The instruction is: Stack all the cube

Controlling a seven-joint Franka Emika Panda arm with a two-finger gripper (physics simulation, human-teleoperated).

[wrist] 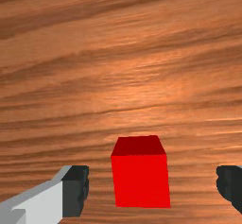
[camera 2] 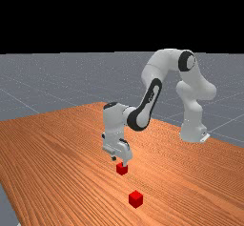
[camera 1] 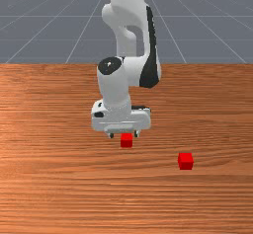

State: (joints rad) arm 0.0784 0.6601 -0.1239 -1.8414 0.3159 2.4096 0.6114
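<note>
No readable words, labels, brands, numbers or signs. Far view: small pale mark (camera 2: 151, 96) on dark strip (camera 2: 157, 85) along slanting part of white robot arm (camera 2: 164, 60), too small to read.

From where I stand, this is a simulated robotics workspace, more a rendered test lab than a lived-in room. The grey floor (camera 2: 52, 77), ruled with a grid of thin pale lines (camera 1: 49, 16), runs out flat to a level horizon, and above that hangs a plain black backdrop (camera 2: 71, 15). A broad table (camera 2: 47, 148) of orange-brown wood grain stretches ahead of me, and at its edge is mounted a white and grey jointed arm (camera 2: 162, 60), the sort used in robot labs.
</note>
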